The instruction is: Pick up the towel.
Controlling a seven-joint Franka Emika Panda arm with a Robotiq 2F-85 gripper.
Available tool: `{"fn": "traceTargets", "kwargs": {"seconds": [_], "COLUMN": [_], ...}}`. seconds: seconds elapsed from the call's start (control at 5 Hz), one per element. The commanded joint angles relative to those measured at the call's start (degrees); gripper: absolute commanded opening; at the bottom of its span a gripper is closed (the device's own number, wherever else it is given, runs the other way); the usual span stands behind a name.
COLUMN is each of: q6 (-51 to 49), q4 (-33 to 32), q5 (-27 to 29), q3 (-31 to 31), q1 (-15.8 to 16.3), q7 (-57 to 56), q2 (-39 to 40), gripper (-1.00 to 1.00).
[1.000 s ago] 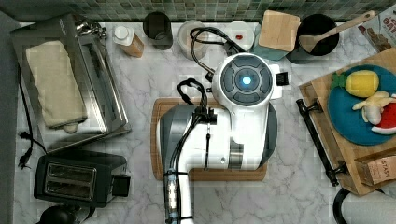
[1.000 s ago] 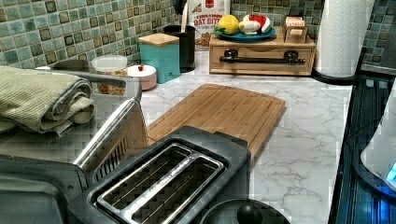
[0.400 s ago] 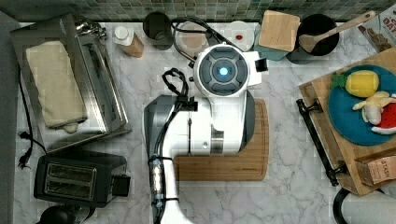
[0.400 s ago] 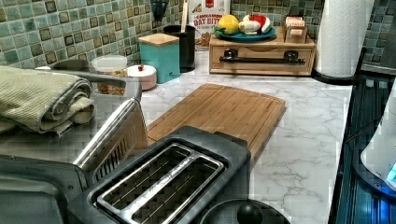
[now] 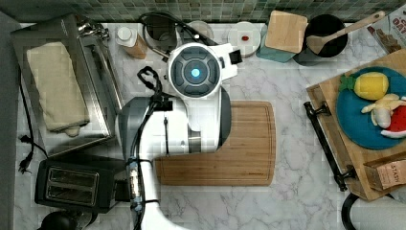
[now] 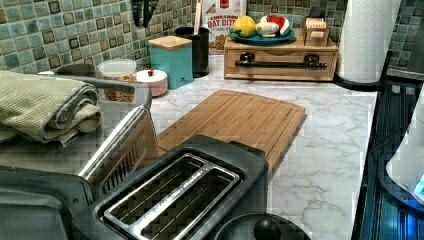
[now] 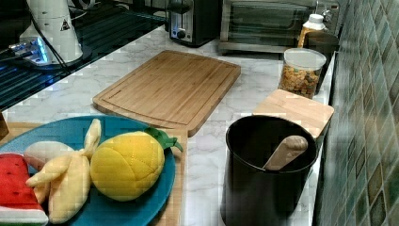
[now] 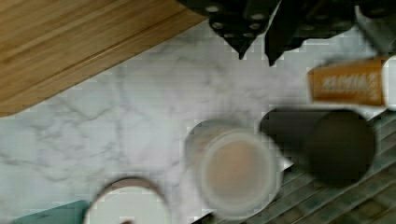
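The towel, a cream folded cloth, lies lengthwise on top of the silver toaster oven at the top view's left. It shows up close at the left view's left, towel, with its folds facing the camera. The white arm hovers over the counter's back, right of the oven in the top view, and covers the gripper there. In the left view the gripper hangs near the tiled wall, well above the jars. The wrist view has the gripper with dark fingertips close together, nothing between them.
A wooden cutting board lies mid-counter. Below the gripper stand a cereal jar, a dark cup and an orange bottle. A black toaster sits in front of the oven. At the top view's right, a wooden tray holds toy fruit.
The arm has swung toward the top view's left and toward the back wall, from over the cutting board to over the jars. The towel has not moved.
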Motion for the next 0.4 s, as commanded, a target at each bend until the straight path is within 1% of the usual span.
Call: {"fn": "traceTargets", "kwargs": {"seconds": [0.2, 0.4], "q6": [0.7, 1.2], "q4": [7.4, 7.1], "q5": [15.1, 20.6], "q3": [5.7, 7.0], "q1": [1.4, 1.2], "q7": [-24.4, -31.0], "q2": [-1.5, -1.1], "gripper": [1.00, 1.00]}}
